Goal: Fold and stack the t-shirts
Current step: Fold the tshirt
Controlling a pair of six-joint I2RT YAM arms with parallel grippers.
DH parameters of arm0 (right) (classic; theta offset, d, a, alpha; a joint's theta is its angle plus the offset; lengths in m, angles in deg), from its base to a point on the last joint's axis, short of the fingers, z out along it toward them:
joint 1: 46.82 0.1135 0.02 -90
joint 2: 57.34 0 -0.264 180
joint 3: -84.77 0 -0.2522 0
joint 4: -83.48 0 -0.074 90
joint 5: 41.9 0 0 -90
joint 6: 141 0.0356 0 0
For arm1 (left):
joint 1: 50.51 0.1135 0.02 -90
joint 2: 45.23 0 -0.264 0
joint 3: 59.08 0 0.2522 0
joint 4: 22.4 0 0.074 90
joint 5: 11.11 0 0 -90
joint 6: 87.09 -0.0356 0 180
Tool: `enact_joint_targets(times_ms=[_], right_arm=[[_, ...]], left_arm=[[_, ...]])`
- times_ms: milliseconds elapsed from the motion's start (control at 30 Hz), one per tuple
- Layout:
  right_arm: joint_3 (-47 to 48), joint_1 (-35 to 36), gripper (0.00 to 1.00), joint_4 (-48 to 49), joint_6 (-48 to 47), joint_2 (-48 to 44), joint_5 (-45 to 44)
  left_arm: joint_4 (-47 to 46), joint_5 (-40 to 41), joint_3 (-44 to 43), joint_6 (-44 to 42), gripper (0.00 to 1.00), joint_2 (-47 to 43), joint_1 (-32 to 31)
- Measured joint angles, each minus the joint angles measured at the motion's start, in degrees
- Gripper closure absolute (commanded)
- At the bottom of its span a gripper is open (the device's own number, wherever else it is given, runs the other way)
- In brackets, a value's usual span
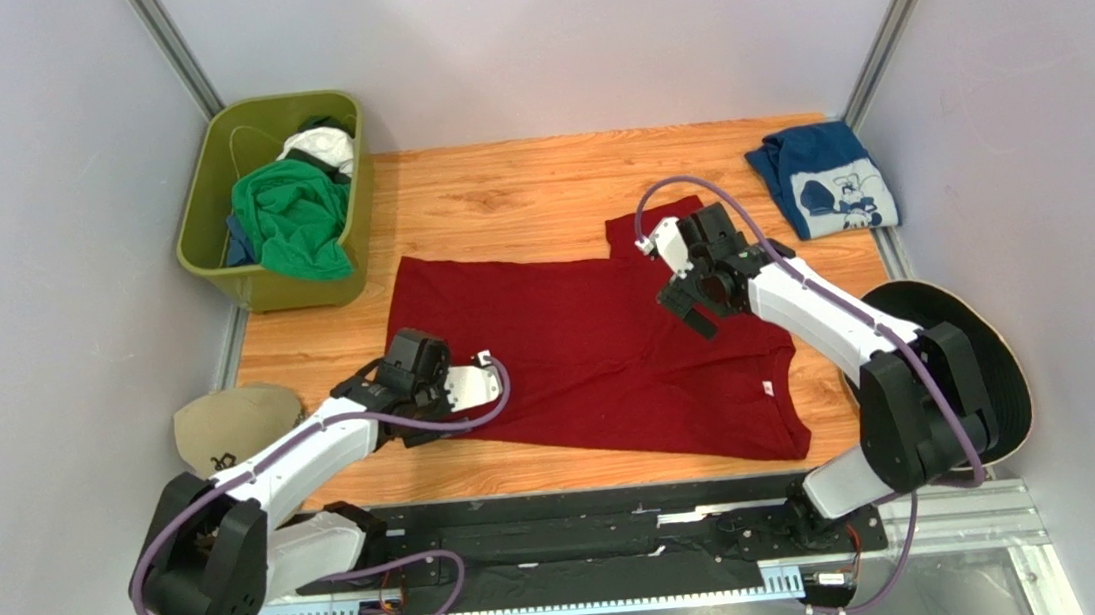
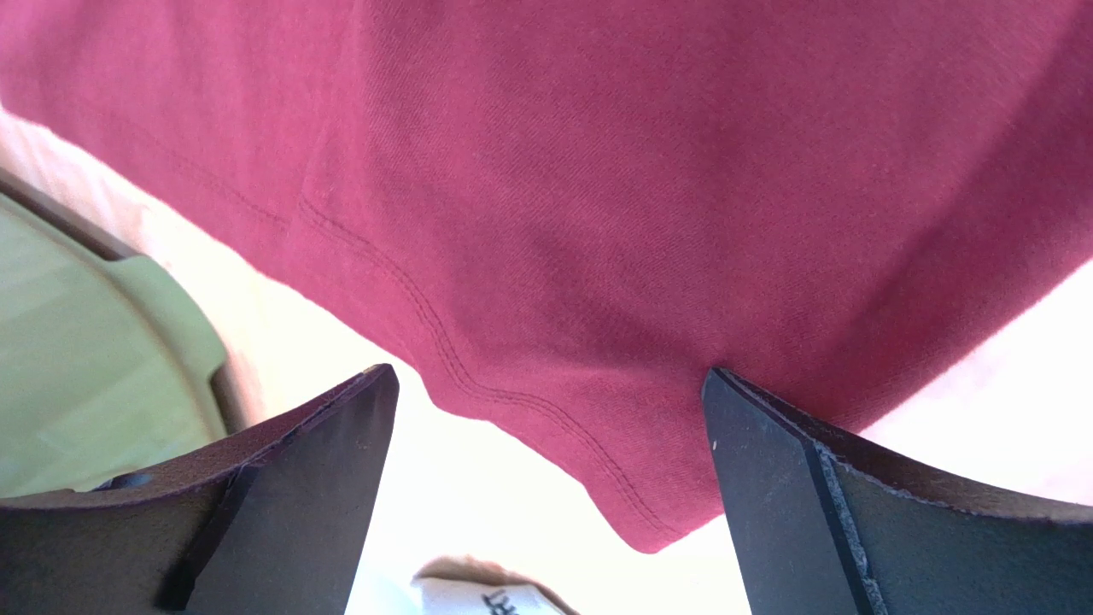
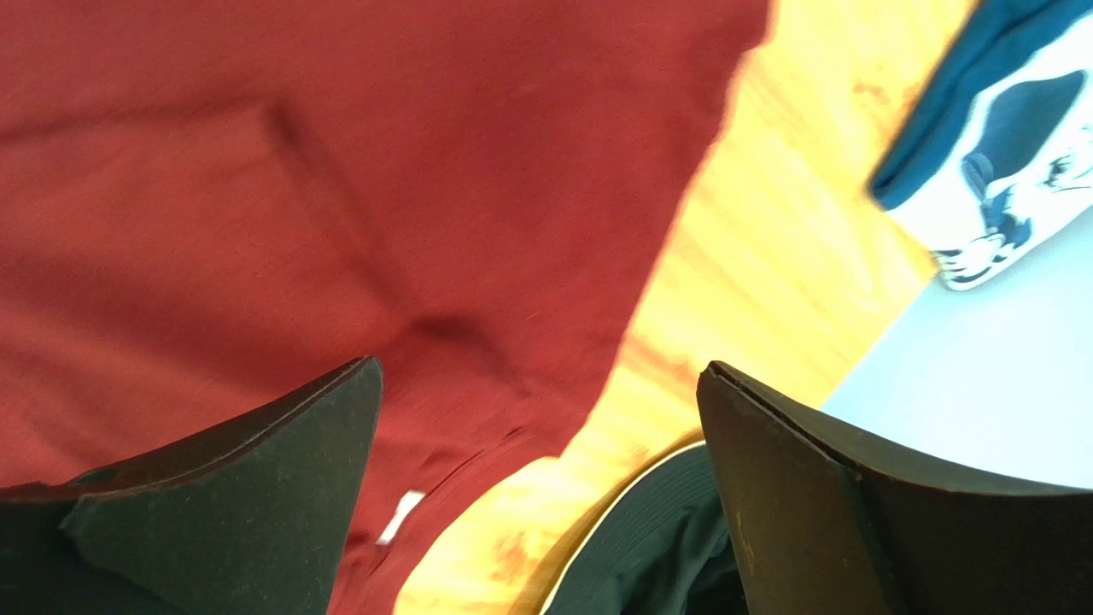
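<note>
I am looking at the green bin (image 1: 200, 236) at the far left of the worktop (image 1: 527, 189), where the bright green t-shirt (image 1: 292, 219) is lying crumpled on top. Nearer to me, the tan cap (image 1: 233, 421) is sitting just off the worktop's left edge. The left claw (image 2: 549, 385) is standing wide open over the left edge of the dark red t-shirt (image 1: 588, 349). Its wrist view is showing a stitched corner of the cloth between the two fingers. Nothing is being gripped, and I cannot tell whether the tips are touching the fabric. The red tee is lying spread flat across the middle of the worktop. The right claw (image 3: 539, 368) is also gaping wide and grasping nothing, poised over the tee's far right part. Beyond it, the navy-blue t-shirt (image 1: 821, 179) is lying folded at the far right corner. The black hat (image 1: 987, 341) is resting off the worktop's right edge.
</note>
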Motion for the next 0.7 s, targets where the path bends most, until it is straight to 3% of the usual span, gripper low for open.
enact_joint_targets(times_ms=[400, 700], right_arm=[[16.1, -6.2, 0.00, 5.0, -0.2, 15.7, 0.5], [36.6, -10.4, 0.02, 3.9, 3.8, 32.0, 6.3]], left_arm=[[4.0, -0.9, 1.4, 0.0, 0.01, -3.6, -1.7], [12.1, -3.8, 2.0, 0.6, 0.01, -9.7, -3.0]])
